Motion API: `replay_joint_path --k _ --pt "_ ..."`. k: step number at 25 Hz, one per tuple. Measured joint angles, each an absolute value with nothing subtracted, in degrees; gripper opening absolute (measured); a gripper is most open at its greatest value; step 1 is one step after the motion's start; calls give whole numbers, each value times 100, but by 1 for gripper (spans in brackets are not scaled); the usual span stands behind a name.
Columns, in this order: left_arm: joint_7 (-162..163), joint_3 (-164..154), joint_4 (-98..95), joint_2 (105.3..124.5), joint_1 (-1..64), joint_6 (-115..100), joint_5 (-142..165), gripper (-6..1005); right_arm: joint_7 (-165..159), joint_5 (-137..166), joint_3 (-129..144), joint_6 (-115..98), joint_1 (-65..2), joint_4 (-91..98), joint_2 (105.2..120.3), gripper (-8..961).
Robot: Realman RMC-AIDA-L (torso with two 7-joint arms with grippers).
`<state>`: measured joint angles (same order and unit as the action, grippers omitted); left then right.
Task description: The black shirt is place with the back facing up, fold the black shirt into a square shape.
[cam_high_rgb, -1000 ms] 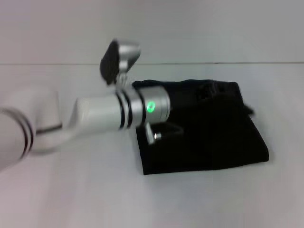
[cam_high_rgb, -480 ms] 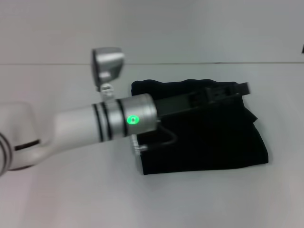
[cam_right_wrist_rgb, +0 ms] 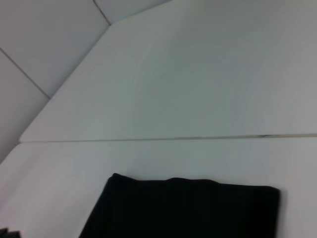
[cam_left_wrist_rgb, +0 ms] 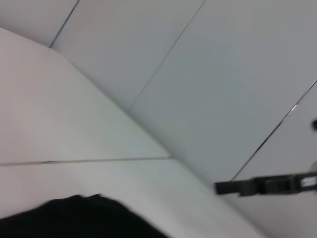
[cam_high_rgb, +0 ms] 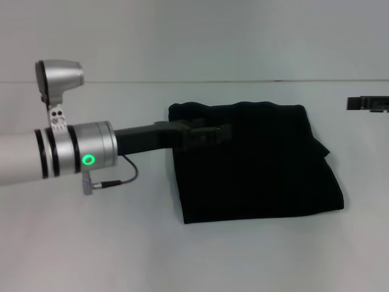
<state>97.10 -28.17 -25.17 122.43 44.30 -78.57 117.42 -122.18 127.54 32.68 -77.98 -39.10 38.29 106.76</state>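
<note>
plain white worktop (cam_high_rgb: 91,243), thin seam line across its far part; pale grey paneled wall (cam_high_rgb: 194,36) behind.

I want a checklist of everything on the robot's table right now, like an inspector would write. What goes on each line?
Surface: plain white table, bare around the cloth.
Job's thing: black shirt lies folded into a rough square, far edge a bit lumpy, no lettering showing.
Clutter: nothing seen.
Claws: left claw reaches over the shirt's near-left part; whether it touches the cloth cannot be told. Right claw is off to the right, away from the shirt.
Cables: a thin dark cable loops under the left arm's silver wrist, above the table.
Surroundings: pale panelled wall behind the table.
</note>
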Motion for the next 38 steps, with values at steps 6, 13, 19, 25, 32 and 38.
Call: replay_joint_path --k 6,13,19,25,32,38 --pt "9927 -3277 -2848 12074 4525 -7255 12020 935 -12172 12784 3381 -7554 -4059 3619 10737 930" --pt "11382 -3749 -2781 12070 4736 -5521 12284 950 -12103 12779 3428 -7270 -4082 3567 10812 930" --pt "12345 -4578 -2521 12143 4973 -4258 12317 950 -11982 12754 3428 -7137 -4104 3568 10841 930" --pt "12388 -4745 -2084 12247 5317 -3573 12319 949 -11882 12778 3464 -6970 -4131 3559 10901 930" --pt "12390 -4764 -1976 12327 5454 -3446 12284 949 -11807 12779 3472 -6871 -4141 3589 10968 929" --pt "12369 -4769 -1911 12378 5481 -3324 12275 950 -11770 12782 3472 -6803 -4141 3600 10971 929"
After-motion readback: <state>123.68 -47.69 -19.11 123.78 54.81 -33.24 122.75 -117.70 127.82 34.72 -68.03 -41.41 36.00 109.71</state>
